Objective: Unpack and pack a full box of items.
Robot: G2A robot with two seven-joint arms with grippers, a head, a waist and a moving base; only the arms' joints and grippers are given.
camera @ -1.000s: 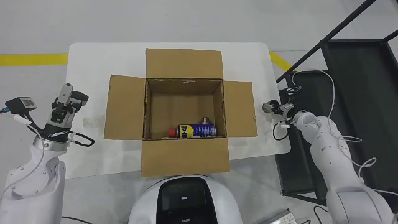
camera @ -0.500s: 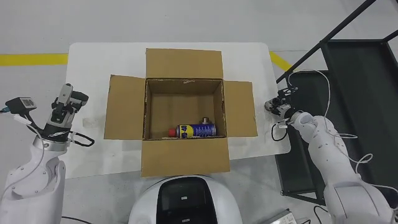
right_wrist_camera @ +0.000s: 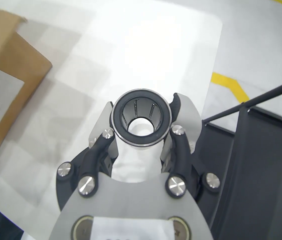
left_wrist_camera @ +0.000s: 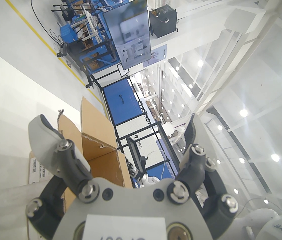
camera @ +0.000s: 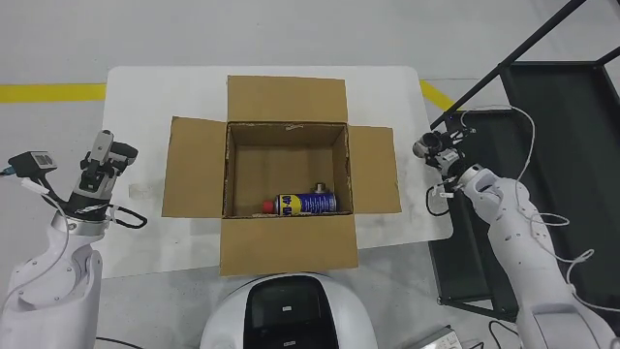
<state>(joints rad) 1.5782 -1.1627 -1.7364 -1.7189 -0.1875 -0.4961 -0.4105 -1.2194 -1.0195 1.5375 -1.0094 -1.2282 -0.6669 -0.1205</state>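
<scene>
I have the cardboard box [camera: 288, 100] sitting in the middle of the white worktop [camera: 165, 87], all four flaps folded out flat and the inside open to the top camera. One blue-and-yellow spray can [camera: 305, 202] lies on its side on the box floor, tight against the wall nearest the robot, with its red cap pointing toward the worktop's left edge. The right claw [camera: 426, 145] hangs at the worktop's right edge, just beyond the box's right flap and apart from it. From the right wrist camera I see that claw [right_wrist_camera: 142, 102] pinching a short metal linear bearing [right_wrist_camera: 153, 111], a hollow sleeve with a black rim and rows of small balls down its bore. Its open end faces the lens and one finger presses on each side. Below it is bare worktop [right_wrist_camera: 143, 38], with a corner of the box [right_wrist_camera: 8, 51] off to one side and the black metal rack [right_wrist_camera: 268, 151] on the other. That rack [camera: 562, 136] stands off the worktop's right edge. The left claw [camera: 108, 147] sits over the worktop's left edge, well apart from the box's left flap. In its wrist camera, the left claw [left_wrist_camera: 116, 128] is spread wide with nothing between the fingers, and it is tipped up toward the far hall and ceiling.
</scene>
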